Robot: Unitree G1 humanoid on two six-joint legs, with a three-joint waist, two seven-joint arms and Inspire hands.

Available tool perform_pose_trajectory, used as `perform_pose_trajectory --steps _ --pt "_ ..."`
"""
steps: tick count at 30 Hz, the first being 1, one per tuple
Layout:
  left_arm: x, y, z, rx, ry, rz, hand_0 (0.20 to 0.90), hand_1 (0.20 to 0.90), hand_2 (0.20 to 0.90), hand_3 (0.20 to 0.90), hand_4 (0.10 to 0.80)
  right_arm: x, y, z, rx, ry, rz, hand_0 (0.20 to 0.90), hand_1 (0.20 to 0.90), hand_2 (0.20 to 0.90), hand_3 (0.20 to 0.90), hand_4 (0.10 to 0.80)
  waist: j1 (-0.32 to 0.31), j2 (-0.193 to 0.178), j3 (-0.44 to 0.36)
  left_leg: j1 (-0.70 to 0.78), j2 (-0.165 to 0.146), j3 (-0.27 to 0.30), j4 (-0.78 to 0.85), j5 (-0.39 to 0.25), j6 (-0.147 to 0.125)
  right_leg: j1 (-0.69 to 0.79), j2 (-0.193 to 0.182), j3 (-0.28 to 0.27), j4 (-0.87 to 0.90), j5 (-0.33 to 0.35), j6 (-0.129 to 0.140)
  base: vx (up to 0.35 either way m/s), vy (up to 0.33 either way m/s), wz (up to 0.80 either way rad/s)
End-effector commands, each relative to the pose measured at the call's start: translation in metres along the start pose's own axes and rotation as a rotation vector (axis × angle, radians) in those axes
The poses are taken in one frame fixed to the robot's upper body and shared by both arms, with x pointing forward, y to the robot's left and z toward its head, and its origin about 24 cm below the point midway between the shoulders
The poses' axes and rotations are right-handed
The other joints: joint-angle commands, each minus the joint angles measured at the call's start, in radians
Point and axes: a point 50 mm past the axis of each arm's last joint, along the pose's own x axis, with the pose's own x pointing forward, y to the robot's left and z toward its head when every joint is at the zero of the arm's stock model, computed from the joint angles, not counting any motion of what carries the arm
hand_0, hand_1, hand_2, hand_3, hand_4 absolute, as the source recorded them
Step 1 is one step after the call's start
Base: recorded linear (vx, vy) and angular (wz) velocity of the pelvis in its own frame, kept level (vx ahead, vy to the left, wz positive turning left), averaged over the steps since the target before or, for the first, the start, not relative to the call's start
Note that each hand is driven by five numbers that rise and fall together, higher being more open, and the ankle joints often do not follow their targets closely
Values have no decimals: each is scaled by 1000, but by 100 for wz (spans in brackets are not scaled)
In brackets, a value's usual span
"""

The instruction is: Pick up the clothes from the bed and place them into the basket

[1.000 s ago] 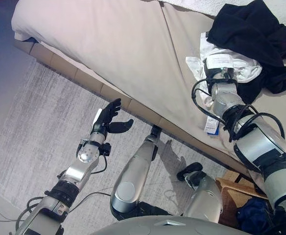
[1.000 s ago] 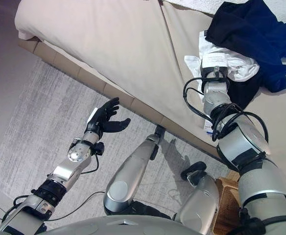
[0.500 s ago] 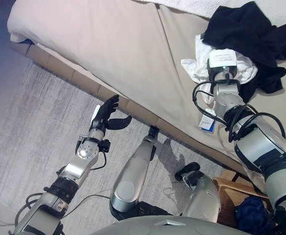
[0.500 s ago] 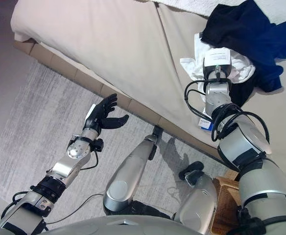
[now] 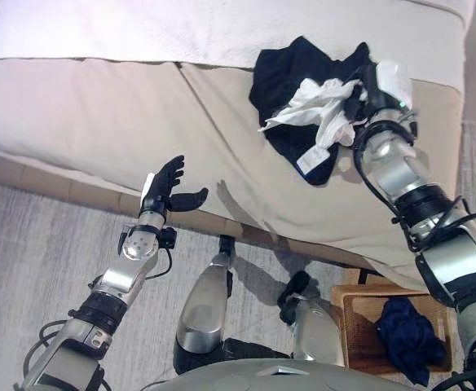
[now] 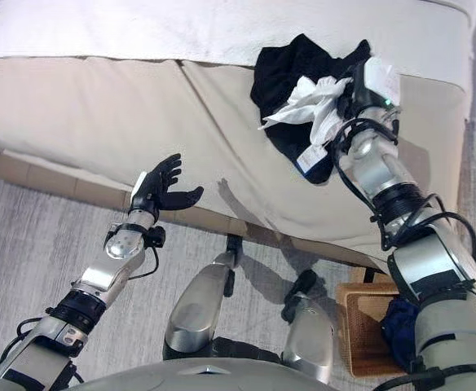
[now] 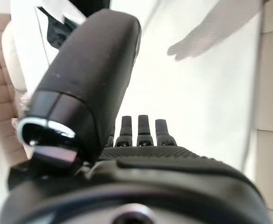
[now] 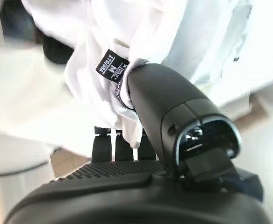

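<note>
A white garment [image 5: 319, 110] hangs bunched from my right hand [image 6: 350, 91], a tag dangling below it. In the right wrist view the thumb [image 8: 174, 112] and fingers pinch the white cloth [image 8: 141, 42]. Under it a black garment [image 5: 291, 77] lies crumpled on the beige bed [image 5: 99, 106]. The wicker basket [image 5: 360, 314] stands on the floor at the lower right with a dark blue garment [image 5: 409, 338] in it. My left hand [image 5: 163, 186] is open and empty, held over the bed's near edge; it also shows in the left wrist view [image 7: 94, 84].
A white blanket [image 5: 140, 32] covers the far side of the bed. The padded bed frame [image 5: 67, 191] runs along the near edge. A grey rug [image 5: 42, 269] covers the floor in front of the bed.
The camera has turned, so the whole picture has shifted. My right hand has lifted the white garment, which now hangs off it above the black one. The left hand stays open.
</note>
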Motion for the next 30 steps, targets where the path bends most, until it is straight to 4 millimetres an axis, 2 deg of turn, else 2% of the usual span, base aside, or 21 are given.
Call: perform_pose_trajectory --steps 1,7,8,12,14,15,17,19,21,22,25,26,27,29,30 --pt "-4 -7 10 -17 -81 -7 900 900 900 900 800 8 -47 21 -45 -164 -217 300 300 300 200 100 -40 -43 -233 74 -3 51 -16 -147 6 -29 45 51 0 -15 -7 51 -33 -16" --pt "-7 -10 2 -5 -45 -18 900 900 900 900 800 2 -81 21 -35 -200 -337 300 300 300 200 100 -102 -54 -322 143 17 91 -43 -160 -12 28 65 85 -50 -19 -15 73 -28 -15" --pt "-7 -10 1 -5 -44 -18 900 900 900 900 800 2 -82 21 -35 -200 -338 300 300 300 200 100 -103 -54 -325 145 18 93 -43 -161 -12 30 66 85 -51 -20 -15 31 -17 -29" --pt "-10 -9 -9 -12 -9 -23 900 900 900 900 800 -2 -104 11 -48 -176 -395 300 300 300 200 100 -147 -55 -370 186 28 99 -45 -176 -25 62 80 120 -77 -23 -21 61 -10 -20" --pt "-12 -7 -13 -26 1 -24 900 900 900 900 800 -4 -111 4 -53 -155 -407 300 300 300 200 100 -159 -55 -382 199 16 70 -48 -184 -25 75 87 152 -95 -18 -21 38 13 -32" --pt "-13 -5 -15 -35 6 -16 900 900 900 900 800 -5 -113 2 -49 -151 -408 300 300 300 200 100 -160 -56 -387 200 -2 32 -38 -198 -19 76 91 183 -98 -16 -22 50 37 -40" --pt "-17 5 -19 -62 19 44 900 900 900 900 800 -4 -116 -1 -33 -156 -411 300 300 300 200 100 -156 -56 -394 205 -48 -86 0 -234 2 70 100 272 -80 -19 -22 93 64 -65" --pt "-17 10 -18 -74 17 56 900 900 900 900 800 -4 -116 -7 -29 -125 -419 300 300 300 200 100 -158 -52 -395 208 -55 -83 21 -251 9 69 102 296 -66 -24 -22 56 59 -93" --pt "-18 12 -20 -78 20 42 900 900 900 900 800 -12 -117 -27 -29 -61 -445 300 300 300 200 100 -180 -54 -396 204 -55 -27 61 -274 13 72 87 288 -69 -11 -14 37 43 -72" --pt "-18 12 -24 -79 33 30 900 900 900 900 800 -18 -115 -39 -21 -21 -457 300 300 300 200 100 -192 -57 -397 208 -58 -15 57 -276 14 73 76 290 -91 18 3 4 29 -38" --pt "-18 13 -26 -67 31 27 900 900 900 900 800 -23 -115 -51 -15 21 -466 300 300 300 200 100 -204 -53 -395 226 -54 7 23 -263 12 61 64 276 -117 61 28 -59 13 -29" --pt "-19 16 -24 -59 22 46 900 900 900 900 800 -23 -113 -55 -2 41 -457 300 300 300 200 100 -199 -45 -389 238 -41 41 1 -252 11 33 47 228 -73 72 39 -211 16 -64" --pt "-17 21 -19 -59 7 76 900 900 900 900 800 -22 -110 -55 7 39 -450 300 300 300 200 100 -191 -37 -384 236 -24 75 -4 -243 17 19 38 185 0 51 36 -221 9 -76" --pt "-15 30 -11 -56 -16 105 900 900 900 900 800 -25 -107 -60 12 54 -447 300 300 300 200 100 -188 -37 -389 214 -13 100 11 -238 18 24 51 167 -12 16 24 -189 -80 -108" --pt "-13 31 -11 -70 -16 116 900 900 900 900 800 -28 -103 -66 7 70 -439 300 300 300 200 100 -197 -40 -391 205 -7 94 17 -232 9 21 61 175 -30 20 21 -144 -131 -115"
